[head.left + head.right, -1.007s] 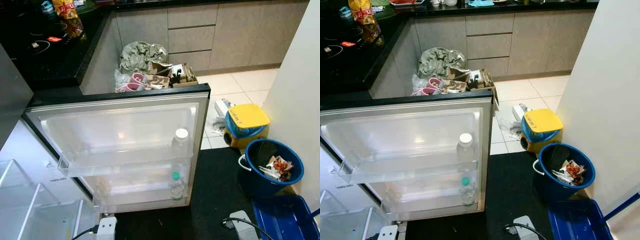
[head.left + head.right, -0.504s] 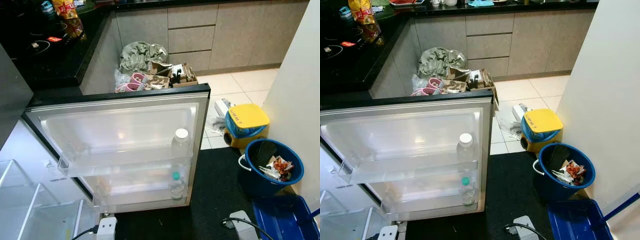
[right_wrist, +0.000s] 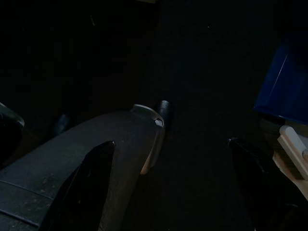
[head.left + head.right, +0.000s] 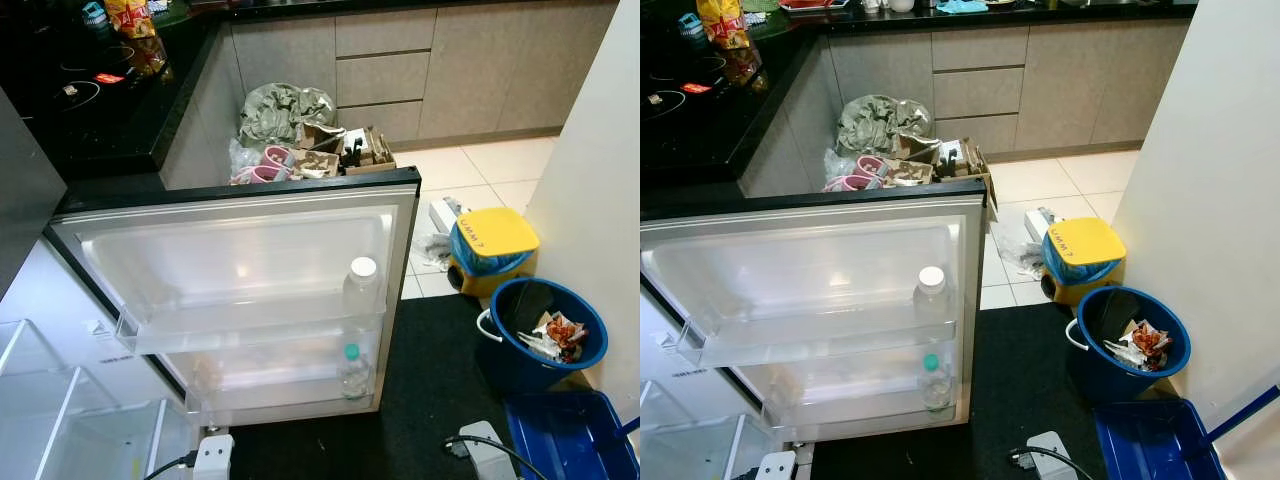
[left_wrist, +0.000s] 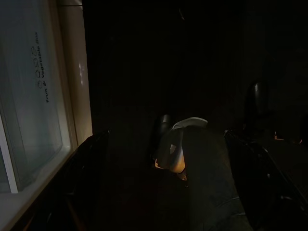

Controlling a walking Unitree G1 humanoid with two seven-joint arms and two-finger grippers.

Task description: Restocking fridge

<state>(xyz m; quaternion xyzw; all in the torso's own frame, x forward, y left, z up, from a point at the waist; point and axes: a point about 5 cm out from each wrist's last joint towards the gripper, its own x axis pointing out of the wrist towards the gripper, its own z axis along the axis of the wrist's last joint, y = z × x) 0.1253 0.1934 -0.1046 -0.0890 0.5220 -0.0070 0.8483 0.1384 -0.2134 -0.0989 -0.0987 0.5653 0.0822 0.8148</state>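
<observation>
Open fridge door (image 4: 240,260): a white-capped bottle (image 4: 362,285) stands on its upper shelf, a green-capped bottle (image 4: 352,372) on the shelf below. The left gripper (image 5: 168,178) and right gripper (image 3: 168,187) hang in shadow with fingers spread, well apart from both bottles.

Open fridge door (image 4: 240,250), two upright clear bottles (image 4: 362,288) (image 4: 352,372) on its shelves.

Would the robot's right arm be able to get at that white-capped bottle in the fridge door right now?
Probably yes: the white-capped bottle stands at the open door's near edge with nothing in front, though the right gripper hangs low.
</observation>
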